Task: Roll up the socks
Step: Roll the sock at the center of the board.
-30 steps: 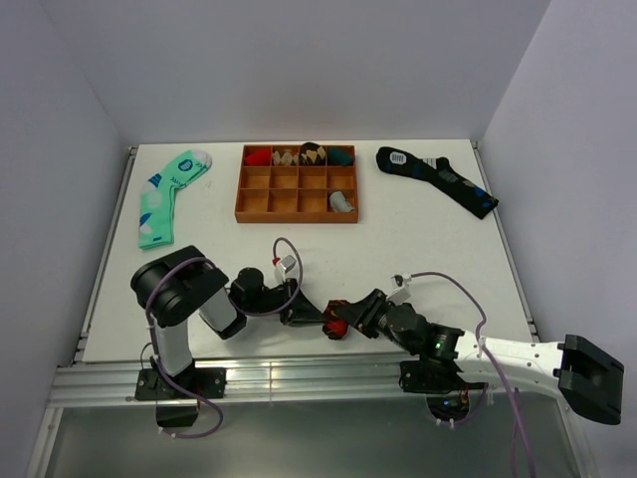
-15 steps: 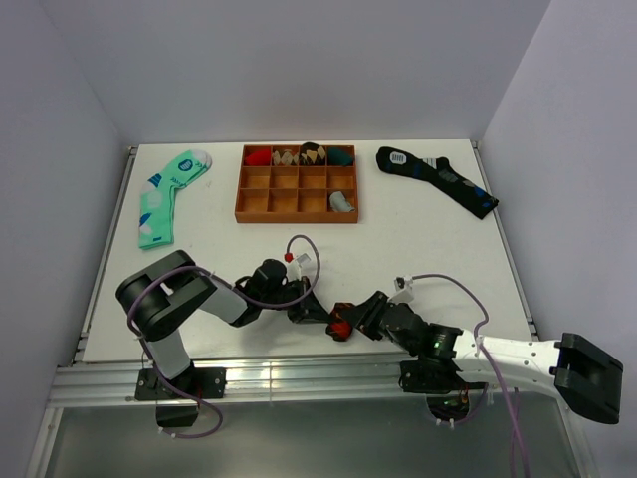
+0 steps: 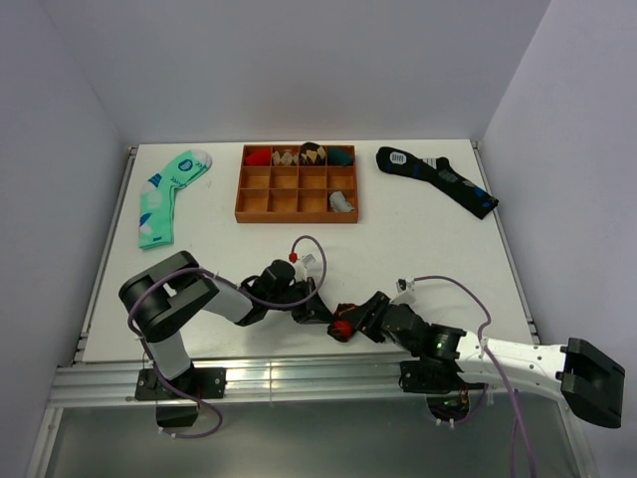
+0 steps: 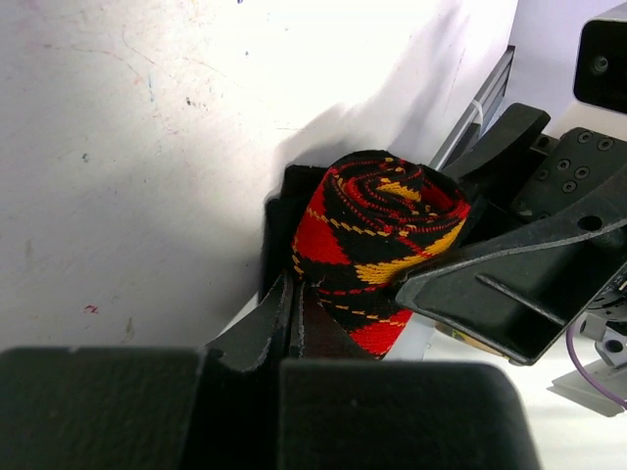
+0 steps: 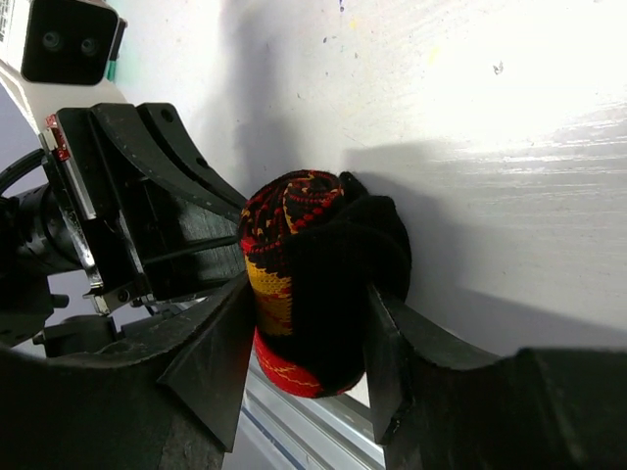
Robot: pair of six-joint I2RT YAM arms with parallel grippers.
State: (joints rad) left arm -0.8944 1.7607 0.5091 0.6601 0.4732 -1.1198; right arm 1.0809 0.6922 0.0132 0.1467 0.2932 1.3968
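Note:
The socks [image 3: 341, 321] are a tight roll of black argyle with red and orange diamonds, at the table's near edge between both arms. In the right wrist view the roll [image 5: 313, 284] stands on end between my right gripper's [image 5: 306, 323] fingers. Both fingers touch it, and a black cuff wraps its right side. My right gripper [image 3: 350, 321] comes at it from the right. My left gripper [image 3: 323, 316] is shut on nothing. Its joined fingertips [image 4: 292, 294] rest against the lower left side of the roll [image 4: 377, 245].
A wooden tray [image 3: 298, 217] with rolled socks in its back row stands at the table's far middle. A mint green and white sock [image 3: 164, 194] lies far left, a dark navy sock [image 3: 438, 179] far right. The metal rail [image 3: 299, 370] runs just beneath the roll.
My left gripper has moved right up to the roll and has shut. My right gripper's jaws have widened a little around the roll, which stays in place.

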